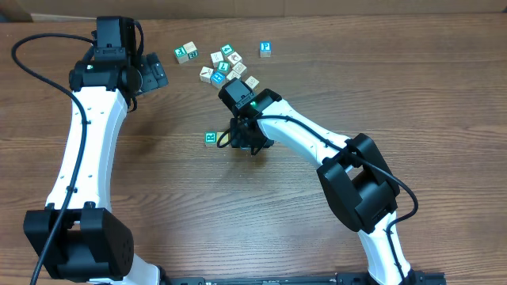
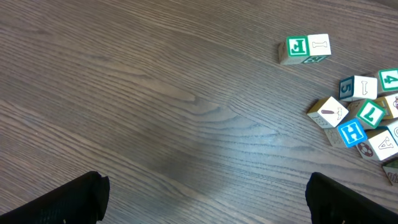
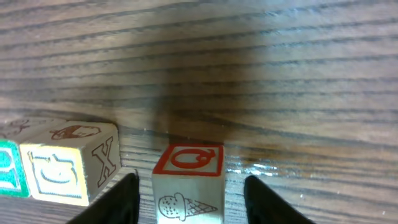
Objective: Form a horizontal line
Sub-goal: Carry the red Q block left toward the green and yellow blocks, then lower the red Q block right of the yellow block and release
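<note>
Barely begun; my right claw (image 3: 186, 194), spread, straddles the red-Q wooden cube (image 3: 188, 160) beside the brown-X wooden cube (image 3: 65, 163); left claw (image 2: 205, 200) spread, empty; scattered letter cubes (image 1: 219, 77) await.

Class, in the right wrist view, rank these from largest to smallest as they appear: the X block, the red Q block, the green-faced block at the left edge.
1. X block, three faces showing.
2. red Q block, cropped at the bottom; close to the first, so unsure.
3. green-faced block, only a sliver in frame.
</note>
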